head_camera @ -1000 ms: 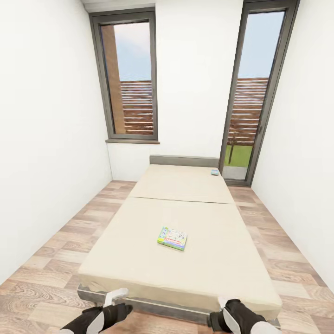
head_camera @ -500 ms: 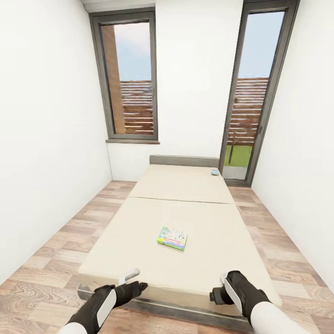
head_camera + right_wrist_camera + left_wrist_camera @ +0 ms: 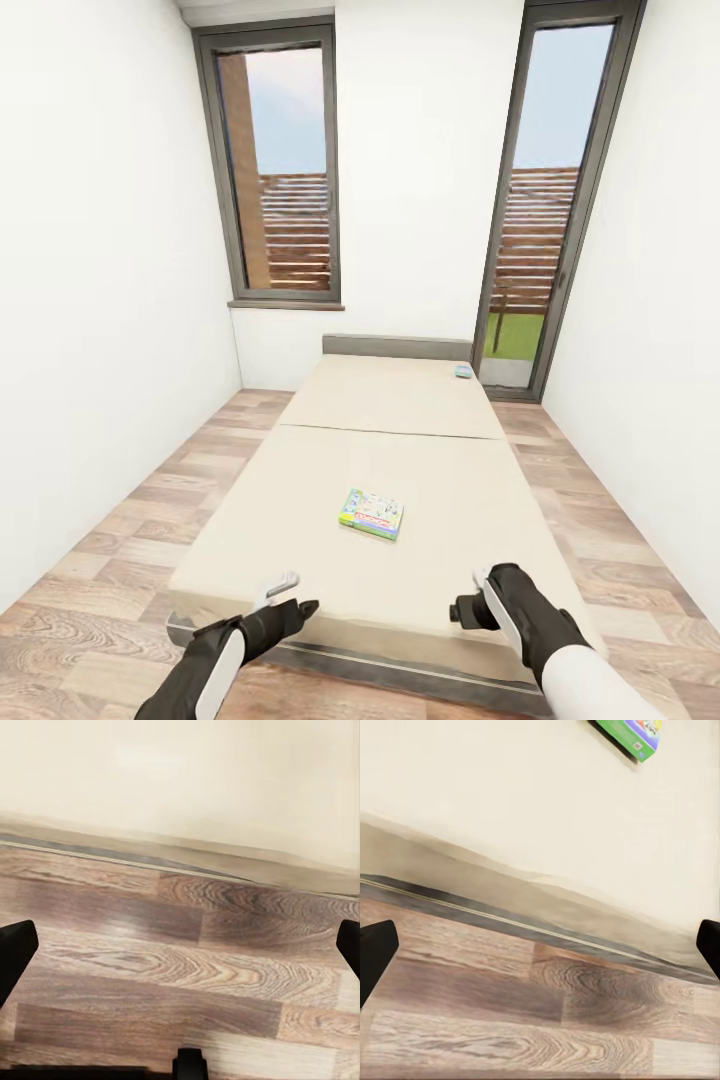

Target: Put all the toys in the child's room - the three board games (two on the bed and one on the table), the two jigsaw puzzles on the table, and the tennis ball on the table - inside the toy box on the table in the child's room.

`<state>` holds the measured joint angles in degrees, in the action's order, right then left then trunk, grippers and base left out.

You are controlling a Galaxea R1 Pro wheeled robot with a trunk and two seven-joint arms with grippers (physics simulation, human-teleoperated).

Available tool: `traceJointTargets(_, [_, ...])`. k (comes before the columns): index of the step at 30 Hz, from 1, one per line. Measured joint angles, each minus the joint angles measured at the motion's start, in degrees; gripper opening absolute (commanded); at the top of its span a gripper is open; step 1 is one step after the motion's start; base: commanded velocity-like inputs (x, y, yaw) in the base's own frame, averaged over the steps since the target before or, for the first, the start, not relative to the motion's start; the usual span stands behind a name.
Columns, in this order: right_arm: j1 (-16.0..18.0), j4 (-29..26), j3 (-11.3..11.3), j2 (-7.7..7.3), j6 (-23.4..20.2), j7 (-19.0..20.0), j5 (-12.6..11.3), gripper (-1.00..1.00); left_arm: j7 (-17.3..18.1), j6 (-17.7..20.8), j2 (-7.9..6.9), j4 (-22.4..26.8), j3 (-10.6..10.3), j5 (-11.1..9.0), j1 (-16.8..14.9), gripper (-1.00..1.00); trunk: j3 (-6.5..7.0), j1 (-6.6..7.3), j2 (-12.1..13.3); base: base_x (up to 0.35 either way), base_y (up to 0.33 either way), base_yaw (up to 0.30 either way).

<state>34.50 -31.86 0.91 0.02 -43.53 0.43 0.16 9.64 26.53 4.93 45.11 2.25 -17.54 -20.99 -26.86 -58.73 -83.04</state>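
Head view shows both arms risen a little over the bed's foot edge, left gripper and right gripper spread wide, empty. Green-edged board game lies mid-mattress, well ahead, so reaching likely begins; a small second box sits near the headboard.

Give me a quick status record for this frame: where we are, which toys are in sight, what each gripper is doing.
location: at the foot of the bed, facing the headboard and two tall windows
near board game: green-edged box lying flat mid-mattress, nearer the foot
far board game: small bluish box by the headboard, on the right side
left gripper: open, empty, over the foot edge of the bed
right gripper: open, empty, over the foot edge
floor: wood planks under both wrists
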Motion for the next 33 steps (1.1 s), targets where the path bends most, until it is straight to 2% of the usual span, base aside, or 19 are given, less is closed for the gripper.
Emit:
traceJointTargets(9, [-0.19,-1.92,0.04,0.32,-0.74,0.93,0.16,1.00,-0.20,3.95,-0.10,3.57,-0.14,-0.18,1.46,1.00,0.00,0.00,0.00,0.000,0.000,0.000])
traceJointTargets(22, [-0.36,-5.44,-0.14,0.01,-0.94,1.96,0.14,1.00,-0.13,5.14,-0.22,3.94,0.30,-0.37,1.69,1.00,0.00,0.00,0.00,0.000,0.000,0.000])
traceJointTargets(28, [-1.58,-8.96,-0.11,-0.13,-2.03,4.67,0.17,1.00,-0.14,5.30,-0.20,3.90,0.39,-0.79,1.69,1.00,0.00,0.00,0.00,0.000,0.000,0.000])
traceJointTargets(30, [-3.02,-11.60,-0.05,-0.36,-3.36,7.01,0.26,1.00,-0.13,5.39,-0.21,3.92,0.37,-1.84,1.69,1.00,0.00,0.00,0.00,0.000,0.000,0.000])
traceJointTargets(33, [-3.82,-13.25,-0.02,-0.70,-4.03,8.40,0.31,1.00,-0.15,5.44,-0.23,3.93,0.31,-2.58,1.69,1.00,0.00,0.00,0.00,0.000,0.000,0.000])
